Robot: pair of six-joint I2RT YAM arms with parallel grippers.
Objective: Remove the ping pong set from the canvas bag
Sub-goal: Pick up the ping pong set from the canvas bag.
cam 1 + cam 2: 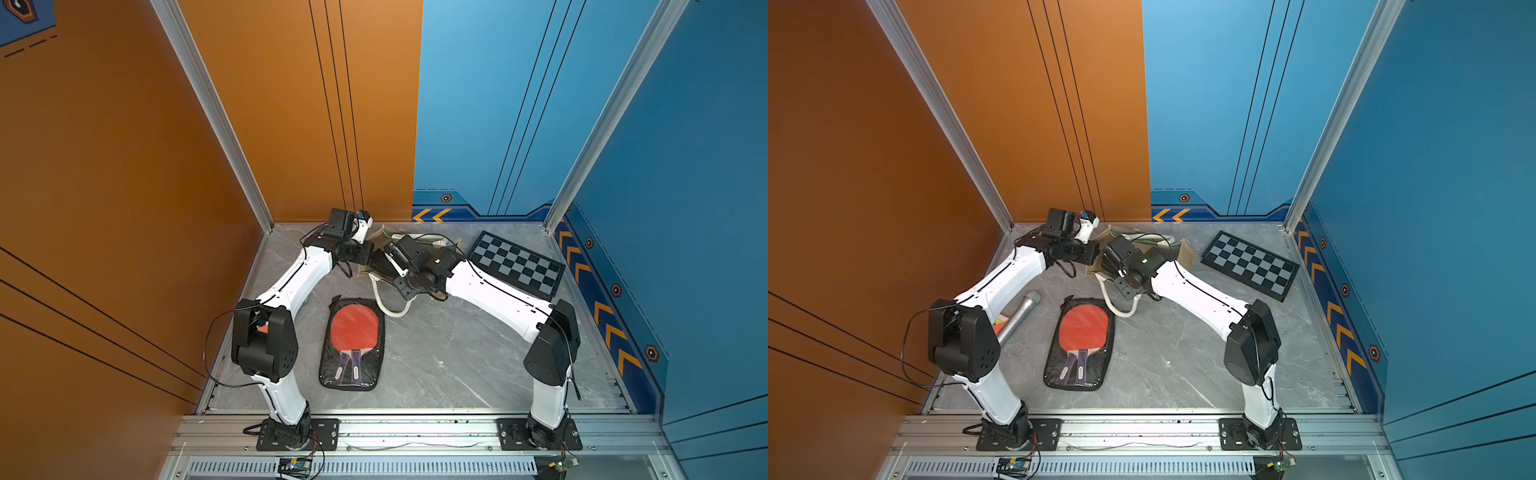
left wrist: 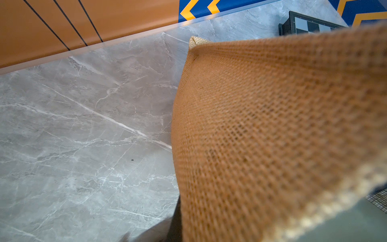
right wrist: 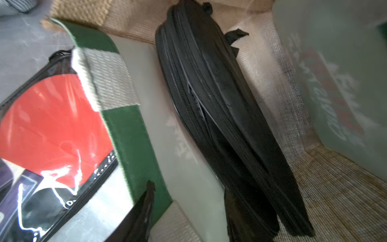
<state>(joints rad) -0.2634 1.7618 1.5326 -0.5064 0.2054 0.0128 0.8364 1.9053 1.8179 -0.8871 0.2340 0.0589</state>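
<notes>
Your left end effector (image 1: 1094, 255) is pinched shut on the canvas bag (image 3: 129, 136), while your right end effector (image 1: 1109, 262) reaches inside it and is part open, and with one ping pong set (image 1: 353, 340) on the counter (image 1: 436, 353) at 6 o'clock of the bag, take the likely light, slick black case (image 3: 219, 125) inside by its zipped rim.

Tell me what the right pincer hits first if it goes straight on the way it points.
Most likely the black case inside the bag, which the right pincer points into; depth is unclear.
</notes>
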